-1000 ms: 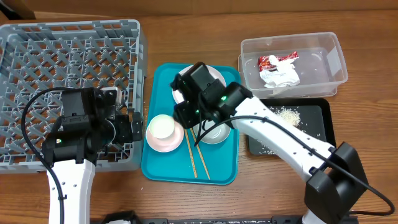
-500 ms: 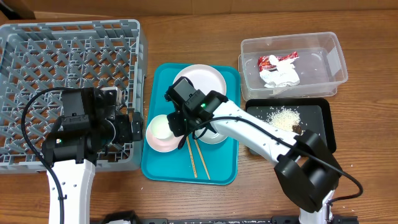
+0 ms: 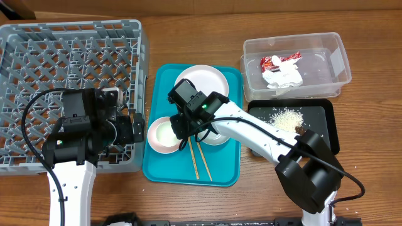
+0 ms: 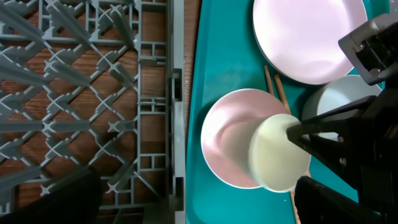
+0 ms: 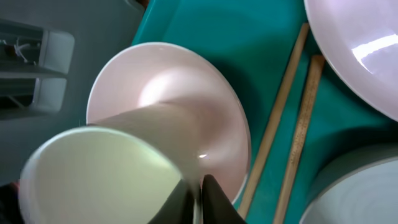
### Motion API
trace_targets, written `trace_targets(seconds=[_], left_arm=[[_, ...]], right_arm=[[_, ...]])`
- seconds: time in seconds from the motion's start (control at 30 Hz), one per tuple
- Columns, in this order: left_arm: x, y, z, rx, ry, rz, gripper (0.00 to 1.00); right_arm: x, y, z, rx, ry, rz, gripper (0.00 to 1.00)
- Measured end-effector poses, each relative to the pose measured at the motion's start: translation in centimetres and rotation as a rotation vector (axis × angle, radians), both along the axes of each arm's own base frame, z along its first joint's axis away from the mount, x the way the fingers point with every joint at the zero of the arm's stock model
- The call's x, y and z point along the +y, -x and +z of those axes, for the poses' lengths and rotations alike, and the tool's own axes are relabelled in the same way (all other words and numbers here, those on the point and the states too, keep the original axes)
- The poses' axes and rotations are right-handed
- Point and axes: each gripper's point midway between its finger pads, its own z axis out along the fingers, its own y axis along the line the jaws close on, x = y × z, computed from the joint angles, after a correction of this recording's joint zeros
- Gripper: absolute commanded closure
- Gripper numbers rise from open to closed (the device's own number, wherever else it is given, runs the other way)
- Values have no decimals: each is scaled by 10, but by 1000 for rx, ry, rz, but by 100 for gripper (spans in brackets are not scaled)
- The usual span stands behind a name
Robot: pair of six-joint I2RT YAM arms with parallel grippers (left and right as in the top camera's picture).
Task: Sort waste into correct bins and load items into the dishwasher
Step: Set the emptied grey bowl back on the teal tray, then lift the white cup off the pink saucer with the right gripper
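My right gripper [image 3: 180, 123] is shut on the rim of the small white cup [image 3: 163, 130], which sits tilted on the pink saucer [image 3: 157, 144]; the right wrist view shows the fingers [image 5: 196, 193] pinching the cup wall [image 5: 99, 174] over the saucer [image 5: 193, 106]. The white plate [image 3: 207, 80], pale bowl [image 3: 218, 136] and two chopsticks [image 3: 202, 163] lie on the teal tray [image 3: 163, 174]. My left gripper [image 3: 137, 129] is open and empty at the grey dish rack's [image 3: 38, 37] right edge, beside the saucer [image 4: 224, 140].
The clear tub [image 3: 333, 47] holds the red wrapper [image 3: 279, 61] and the napkin [image 3: 282, 76]. The black tray [image 3: 320, 135] holds rice [image 3: 287, 117] and a brown scrap [image 3: 300, 130]. My right arm crosses over the bowl and the teal tray.
My right gripper moved down to the cup and shut on its rim. The left arm has not moved.
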Motion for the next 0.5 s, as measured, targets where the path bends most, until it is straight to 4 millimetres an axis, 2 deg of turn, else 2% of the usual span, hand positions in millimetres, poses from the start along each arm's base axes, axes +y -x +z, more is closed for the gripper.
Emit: trace_targets(seconds=[0.17, 0.3, 0.4, 0.5], left_arm=[[0, 0, 0, 0, 0, 0, 0], [0, 0, 0, 0, 0, 0, 0], [0, 0, 0, 0, 0, 0, 0], [0, 0, 0, -1, 1, -1, 0]], right_arm=[[-1, -1, -1, 7, 2, -17, 96], [-11, -4, -3, 26, 19, -43, 96], [-27, -19, 1, 31, 20, -93, 96], [-45, -38, 21, 5, -9, -152, 96]])
